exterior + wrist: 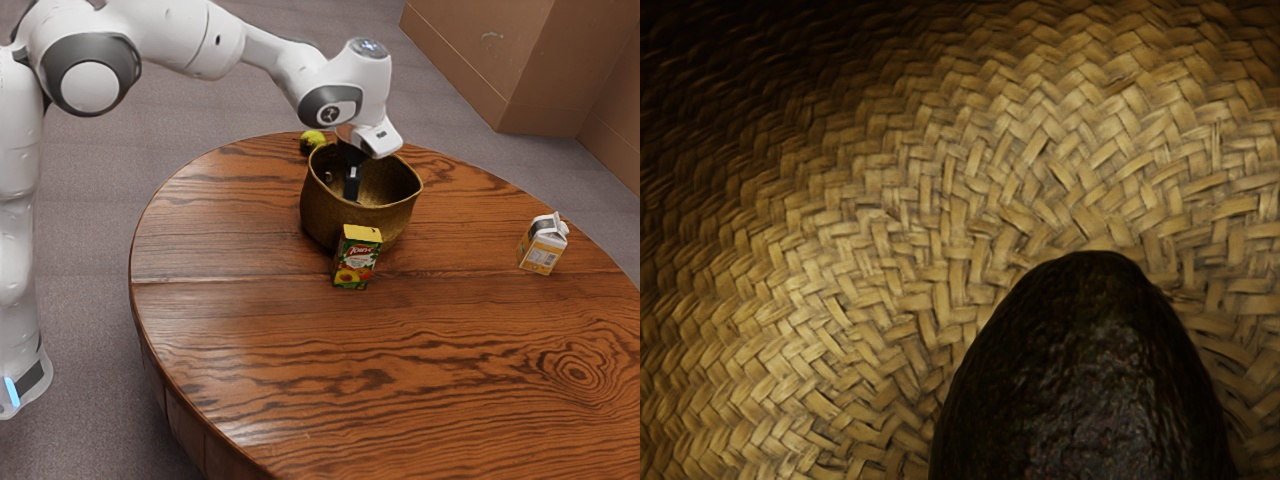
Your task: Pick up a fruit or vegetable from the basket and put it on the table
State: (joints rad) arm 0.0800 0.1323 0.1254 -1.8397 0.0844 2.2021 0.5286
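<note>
Inside the round, herringbone-woven basket (325,212), a dark, pebbly, blunt-ended avocado (1090,380) is at my pincer (352,184); whether I grip it, I cannot tell. Beside the basket stands a boxy carton (357,262), farther off a gable-topped carton (543,247). Swirling grain covers the round wooden table (250,350); beyond lies greyish carpet (240,110).
</note>
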